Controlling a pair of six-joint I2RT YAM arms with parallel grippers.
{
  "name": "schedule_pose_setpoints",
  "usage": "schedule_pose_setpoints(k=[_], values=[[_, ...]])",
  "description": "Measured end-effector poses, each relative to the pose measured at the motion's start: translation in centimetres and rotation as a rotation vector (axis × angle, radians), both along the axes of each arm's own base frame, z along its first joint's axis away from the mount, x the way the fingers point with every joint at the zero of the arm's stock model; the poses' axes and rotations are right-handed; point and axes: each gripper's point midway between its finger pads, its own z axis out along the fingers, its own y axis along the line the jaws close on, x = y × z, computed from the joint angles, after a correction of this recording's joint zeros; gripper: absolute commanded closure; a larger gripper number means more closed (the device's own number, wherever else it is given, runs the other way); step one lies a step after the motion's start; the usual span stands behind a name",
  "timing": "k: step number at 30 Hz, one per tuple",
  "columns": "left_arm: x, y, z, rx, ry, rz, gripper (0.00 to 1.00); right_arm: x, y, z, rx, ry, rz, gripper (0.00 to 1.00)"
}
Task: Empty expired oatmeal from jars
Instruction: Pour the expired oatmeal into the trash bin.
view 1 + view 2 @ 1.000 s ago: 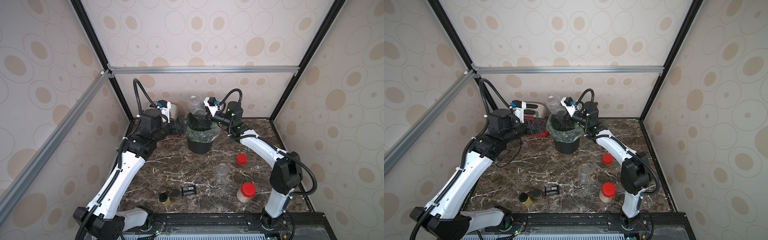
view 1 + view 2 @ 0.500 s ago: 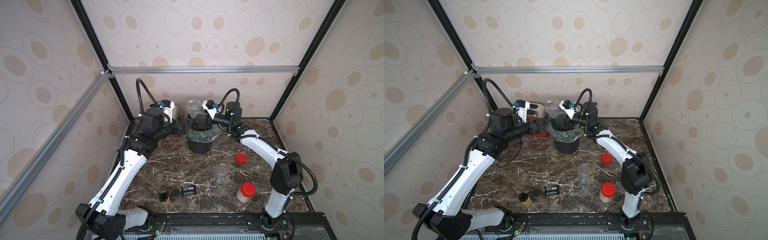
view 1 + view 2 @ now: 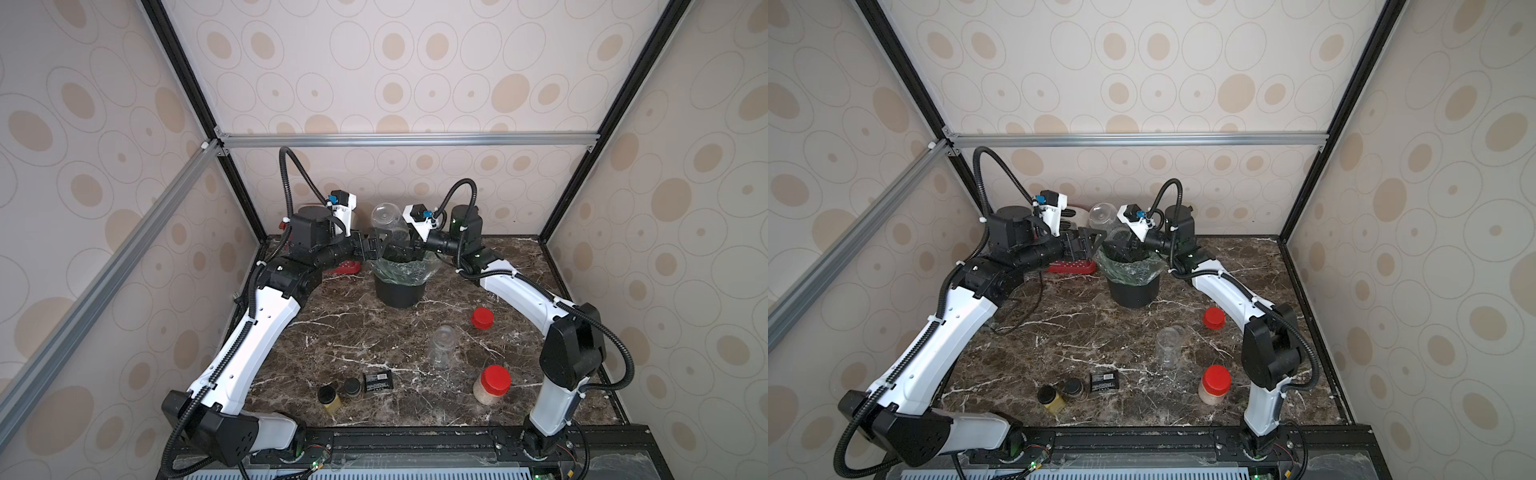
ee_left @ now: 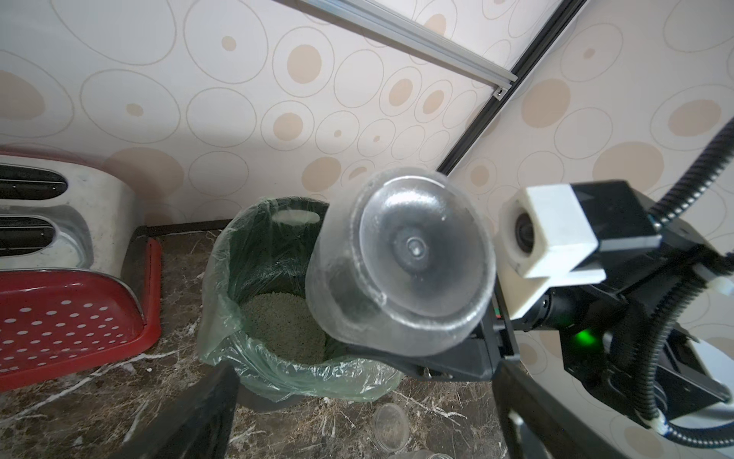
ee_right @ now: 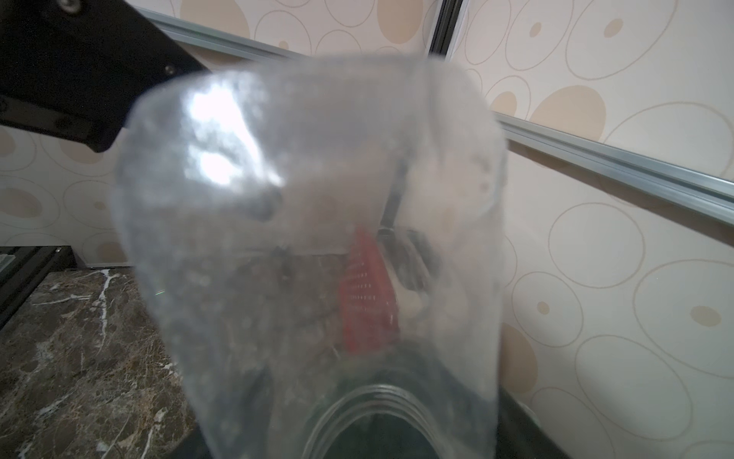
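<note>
My right gripper (image 3: 397, 245) is shut on a clear jar (image 3: 386, 218), held upside down and tilted over the black bin (image 3: 397, 293) with its green liner. The jar (image 4: 401, 262) looks empty apart from a dusty film, and it fills the right wrist view (image 5: 317, 238). Pale oatmeal (image 4: 282, 326) lies inside the bin. My left gripper (image 3: 374, 245) stands open above the bin's left rim, close beside the held jar, with nothing between its fingers (image 4: 190, 417). A second clear jar (image 3: 442, 347) stands open on the table. A red-lidded jar (image 3: 490, 384) holds oatmeal.
A loose red lid (image 3: 482, 318) lies right of the bin. Two black-lidded spice jars (image 3: 328, 397) and a black packet (image 3: 378, 380) sit near the front. A toaster (image 4: 59, 222) with a red, white-dotted side stands left of the bin.
My left gripper has moved a little right, still close to the bin's rim and the held jar. The right gripper has kept the jar upturned over the bin, shifting only slightly.
</note>
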Motion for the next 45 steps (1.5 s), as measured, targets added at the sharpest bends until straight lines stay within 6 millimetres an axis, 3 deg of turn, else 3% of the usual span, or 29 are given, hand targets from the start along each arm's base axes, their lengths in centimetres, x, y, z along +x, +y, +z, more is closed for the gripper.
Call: schedule_pose_setpoints(k=[15, 24, 29, 33, 35, 39, 45], values=[[2.7, -2.4, 0.0, -0.032, -0.007, -0.022, 0.05, -0.6, 0.3, 0.2, 0.029, 0.036, 0.042, 0.98], [3.4, -2.7, 0.1, -0.036, -0.010, -0.009, 0.26, -0.2, 0.5, -0.5, 0.025, 0.060, 0.037, 0.95], [3.7, -2.4, 0.2, -0.033, -0.012, 0.013, 0.36, 0.0, 0.4, -0.5, 0.025, 0.058, 0.026, 0.74], [4.1, -2.2, 0.2, -0.048, -0.007, 0.041, 0.49, 0.2, 0.3, -0.5, 0.028, 0.068, 0.013, 0.33], [4.5, -2.1, 0.1, -0.066, 0.000, 0.061, 0.56, 0.4, 0.2, -0.5, 0.034, 0.084, -0.001, 0.19], [6.0, -2.4, -0.7, -0.131, 0.047, 0.112, 0.62, 1.2, -0.1, -0.3, 0.061, 0.130, -0.054, 0.09], [8.8, -3.4, -3.6, -0.257, 0.175, 0.172, 0.62, 2.0, -1.6, 0.7, 0.143, 0.242, -0.154, 0.07]])
